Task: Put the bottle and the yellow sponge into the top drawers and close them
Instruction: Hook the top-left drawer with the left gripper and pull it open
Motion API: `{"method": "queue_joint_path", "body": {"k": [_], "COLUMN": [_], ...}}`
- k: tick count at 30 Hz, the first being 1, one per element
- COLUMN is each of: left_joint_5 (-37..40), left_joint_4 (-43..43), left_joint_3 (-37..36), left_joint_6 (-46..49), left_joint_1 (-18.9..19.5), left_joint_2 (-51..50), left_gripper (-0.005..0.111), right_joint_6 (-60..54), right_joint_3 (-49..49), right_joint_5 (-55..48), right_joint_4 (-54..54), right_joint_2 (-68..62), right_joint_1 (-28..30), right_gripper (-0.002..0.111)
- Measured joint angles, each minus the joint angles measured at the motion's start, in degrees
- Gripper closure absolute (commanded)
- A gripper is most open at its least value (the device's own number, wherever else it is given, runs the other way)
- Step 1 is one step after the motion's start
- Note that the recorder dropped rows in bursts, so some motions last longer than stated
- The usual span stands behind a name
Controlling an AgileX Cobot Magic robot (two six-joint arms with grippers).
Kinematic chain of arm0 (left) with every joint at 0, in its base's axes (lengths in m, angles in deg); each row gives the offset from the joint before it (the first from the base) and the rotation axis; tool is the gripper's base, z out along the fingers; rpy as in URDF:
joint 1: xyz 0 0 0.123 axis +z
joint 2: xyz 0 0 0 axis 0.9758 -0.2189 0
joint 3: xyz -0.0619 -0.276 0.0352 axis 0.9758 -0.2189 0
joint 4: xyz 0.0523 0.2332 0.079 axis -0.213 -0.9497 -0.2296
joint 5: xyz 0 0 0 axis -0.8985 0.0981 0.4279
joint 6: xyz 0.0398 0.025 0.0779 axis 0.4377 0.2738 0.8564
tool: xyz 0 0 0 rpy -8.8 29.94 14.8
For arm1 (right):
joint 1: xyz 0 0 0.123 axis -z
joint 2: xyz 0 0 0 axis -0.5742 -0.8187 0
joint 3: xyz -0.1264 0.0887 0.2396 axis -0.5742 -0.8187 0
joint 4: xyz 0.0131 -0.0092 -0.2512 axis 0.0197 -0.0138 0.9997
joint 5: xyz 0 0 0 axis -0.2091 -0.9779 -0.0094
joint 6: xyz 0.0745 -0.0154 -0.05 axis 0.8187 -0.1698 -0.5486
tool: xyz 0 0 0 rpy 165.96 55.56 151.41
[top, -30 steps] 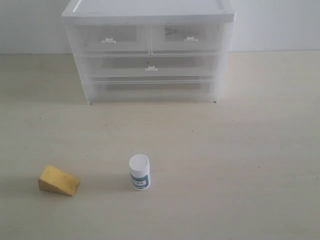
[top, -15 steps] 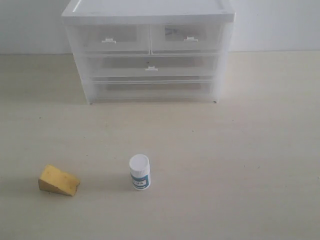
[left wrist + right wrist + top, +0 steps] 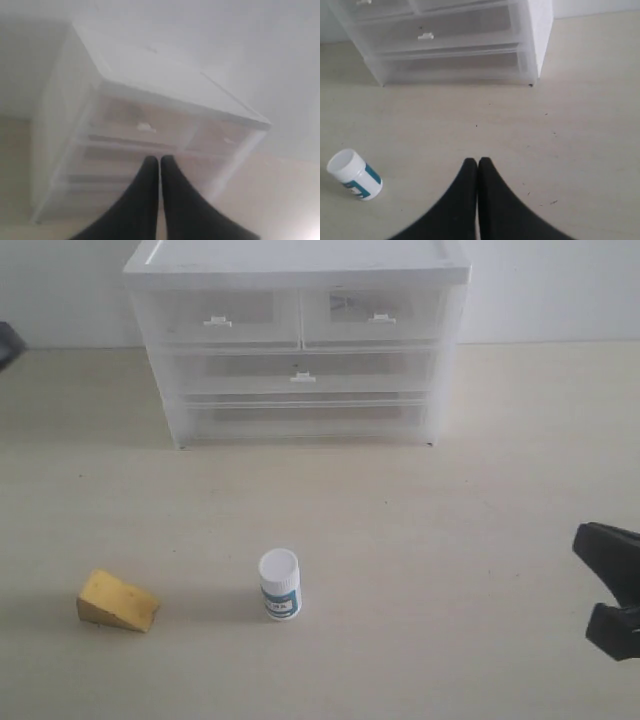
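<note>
The bottle [image 3: 279,585] stands upright on the table, white cap up, teal label facing front; the right wrist view shows the bottle [image 3: 354,175] well off to one side of my right gripper [image 3: 478,160], which is shut and holds nothing. The yellow sponge [image 3: 118,602] lies to the bottle's left. Both top drawers, left [image 3: 217,318] and right [image 3: 375,315], are closed in the white cabinet [image 3: 300,260]. My left gripper [image 3: 160,159] is shut and empty, hanging well to the left of the cabinet and apart from it.
Two full-width drawers [image 3: 303,372] sit closed below the top pair. Dark parts of the right arm [image 3: 612,550] show at the right edge, and a dark bit of the left arm [image 3: 8,342] at the left edge. A white wall stands behind the cabinet.
Both arms have come into the exterior view, the right at the right edge and the left at the left edge. Bottle, sponge and drawers have not moved.
</note>
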Motion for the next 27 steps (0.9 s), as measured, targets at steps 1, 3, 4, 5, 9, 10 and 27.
{"method": "queue_joint_path", "body": {"k": [1, 3, 4, 5, 9, 10, 27], "left_joint_5": [-3.09, -8.74, -9.63, -10.15, -11.29, -11.29, -13.05], "left_joint_4": [-0.91, -2.36, -2.36, -2.36, -2.62, -2.62, -4.03], "left_joint_3": [1.32, 6.76, 8.80, 10.94, 23.97, 27.65, 42.74], "left_joint_6": [-0.61, -1.68, -2.08, -2.96, -15.05, -18.36, -36.02], "left_joint_1": [-0.58, -4.42, -6.14, -7.72, -12.49, -12.88, -13.53], "left_joint_2": [-4.60, -18.90, -22.67, -26.01, -38.16, -40.78, -52.09], "left_gripper": [0.103, 0.103, 0.103, 0.103, 0.081, 0.074, 0.103], "right_joint_6": [-0.27, -0.68, -0.73, -0.83, -1.00, -1.00, 0.30], "right_joint_3": [0.00, 0.00, 0.00, 0.00, 0.02, 0.02, 0.02], "right_joint_5": [1.47, 5.70, 6.94, 7.84, 11.69, 12.19, 13.65], "right_joint_4": [0.00, 0.00, 0.00, 0.00, 0.00, 0.00, 0.00], "right_joint_2": [-2.08, -7.40, -9.08, -10.34, -16.54, -17.24, -17.55], "right_joint_1": [-1.03, -3.05, -3.39, -3.50, -3.77, -3.77, -3.77], "right_gripper": [0.109, 0.109, 0.109, 0.109, 0.109, 0.109, 0.109]}}
